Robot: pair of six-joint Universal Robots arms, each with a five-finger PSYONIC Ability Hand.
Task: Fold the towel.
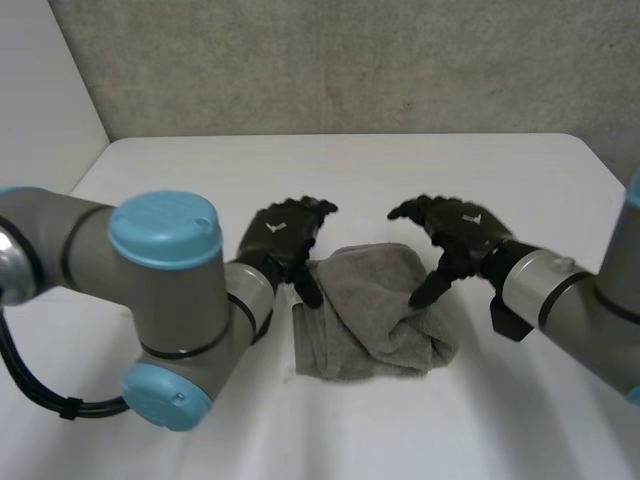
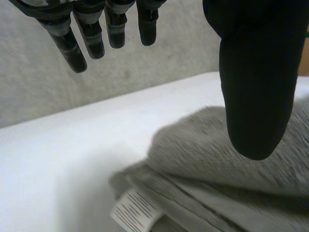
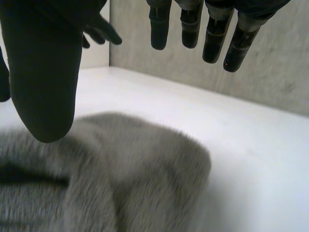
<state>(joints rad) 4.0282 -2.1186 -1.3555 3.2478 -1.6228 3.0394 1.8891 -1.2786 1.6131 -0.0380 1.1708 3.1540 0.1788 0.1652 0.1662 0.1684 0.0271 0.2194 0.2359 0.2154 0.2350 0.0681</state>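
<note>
Lying roughly folded but lumpy at the head view's centre, the grey towel (image 1: 370, 320) sits on the worktop (image 1: 350, 160) between the left hand (image 1: 285, 235) and right hand (image 1: 455, 235). Left wrist view: fingers (image 2: 96, 38) straight, holding nothing. Right wrist view: likewise; neatening seems left.

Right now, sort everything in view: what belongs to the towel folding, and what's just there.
Job: grey towel, left hand, right hand, both open, at its sides.
Just there: white table, grey wall.
</note>
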